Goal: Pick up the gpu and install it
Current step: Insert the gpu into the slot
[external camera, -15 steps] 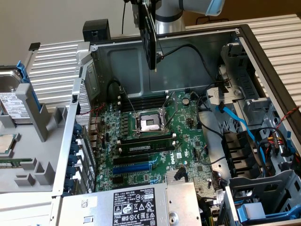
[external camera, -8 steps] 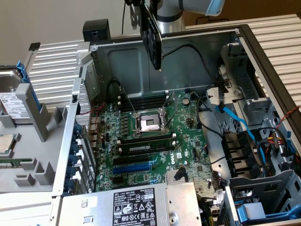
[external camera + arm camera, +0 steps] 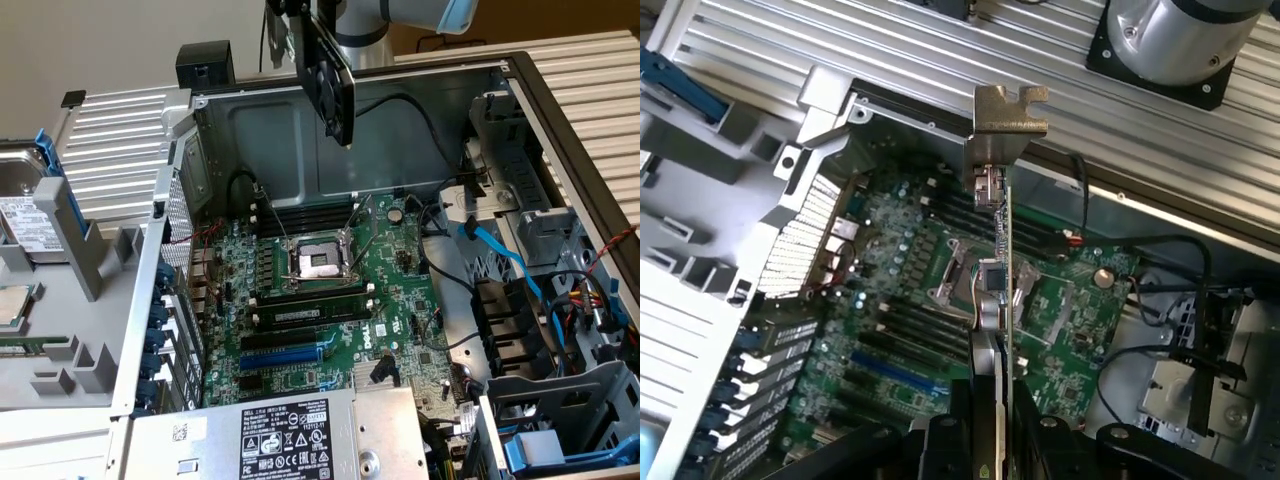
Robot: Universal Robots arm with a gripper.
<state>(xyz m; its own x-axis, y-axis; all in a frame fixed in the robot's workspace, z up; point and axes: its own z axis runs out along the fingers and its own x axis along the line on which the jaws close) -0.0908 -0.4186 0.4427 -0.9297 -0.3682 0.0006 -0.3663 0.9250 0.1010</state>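
In the exterior view, the gpu (image 3: pixel 328 80) is held at the motherboard's (image 3: pixel 400 300) 12 o'clock; the power supply (image 3: pixel 290 435) is set at 6 o'clock, the drive cage (image 3: pixel 560 395) at 4 o'clock.

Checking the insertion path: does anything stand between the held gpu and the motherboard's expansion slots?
Nothing visible does. The gpu hangs in the end effector above the open case; the blue slot lies uncovered.

Silver-grey tubular arm (image 3: pixel 400 14), pale blue joint cap (image 3: pixel 458 12) at one o'clock of the exterior view; black gripper (image 3: pixel 992 408); round silver base (image 3: pixel 1175 30) on a black square plate (image 3: pixel 1102 52).
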